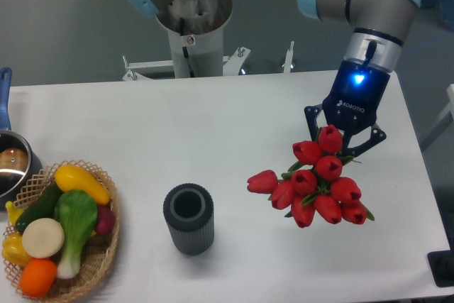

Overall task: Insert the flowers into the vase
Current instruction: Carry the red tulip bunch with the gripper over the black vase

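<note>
A wicker basket [106, 246] of toy vegetables, about seven pieces, sits at the near edge of the white counter [213, 125], far off to the tool's side. One dark grey ribbed vase [189, 218] stands upright on the counter, open mouth up, well apart from the tool and nearer the viewer. One bunch of flowers [317, 184], about ten red tulip buds, hangs just below the tool [345, 141], whose two fingers are closed around the top of the bunch. A metal pot [13, 168] with a blue handle sits at the counter's edge beyond the basket. The single arm [369, 12] reaches down from the far side, wrist pointing obliquely at the counter, a blue light glowing above the tool.
</note>
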Available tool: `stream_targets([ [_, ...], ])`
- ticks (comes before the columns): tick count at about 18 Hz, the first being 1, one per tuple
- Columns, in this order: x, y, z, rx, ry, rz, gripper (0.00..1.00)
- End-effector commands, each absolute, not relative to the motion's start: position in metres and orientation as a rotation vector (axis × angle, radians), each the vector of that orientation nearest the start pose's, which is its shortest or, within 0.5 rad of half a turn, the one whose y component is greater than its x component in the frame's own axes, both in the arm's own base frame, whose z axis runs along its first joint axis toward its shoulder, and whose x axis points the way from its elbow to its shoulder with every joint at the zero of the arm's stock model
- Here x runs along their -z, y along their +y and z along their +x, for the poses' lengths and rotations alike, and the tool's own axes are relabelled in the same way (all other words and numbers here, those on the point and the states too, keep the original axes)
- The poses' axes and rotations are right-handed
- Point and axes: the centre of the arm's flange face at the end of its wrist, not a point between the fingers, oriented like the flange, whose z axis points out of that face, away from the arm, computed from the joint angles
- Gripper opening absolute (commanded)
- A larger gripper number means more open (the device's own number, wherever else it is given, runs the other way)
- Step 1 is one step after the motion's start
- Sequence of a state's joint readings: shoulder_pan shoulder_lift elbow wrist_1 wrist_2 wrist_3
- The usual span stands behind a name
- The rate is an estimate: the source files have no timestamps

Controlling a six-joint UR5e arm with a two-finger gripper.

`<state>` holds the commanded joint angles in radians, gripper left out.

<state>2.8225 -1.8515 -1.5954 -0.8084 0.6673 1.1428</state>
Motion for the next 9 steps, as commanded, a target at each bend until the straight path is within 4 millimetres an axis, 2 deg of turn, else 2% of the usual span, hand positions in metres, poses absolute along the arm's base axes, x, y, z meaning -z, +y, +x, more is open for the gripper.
stream_targets([
  [5, -0.442, 0.400, -0.505, -0.049, 0.137, -2.124, 0.00],
  [9, -0.431, 0.409, -0.491, 0.039, 0.169, -2.038, 0.00],
])
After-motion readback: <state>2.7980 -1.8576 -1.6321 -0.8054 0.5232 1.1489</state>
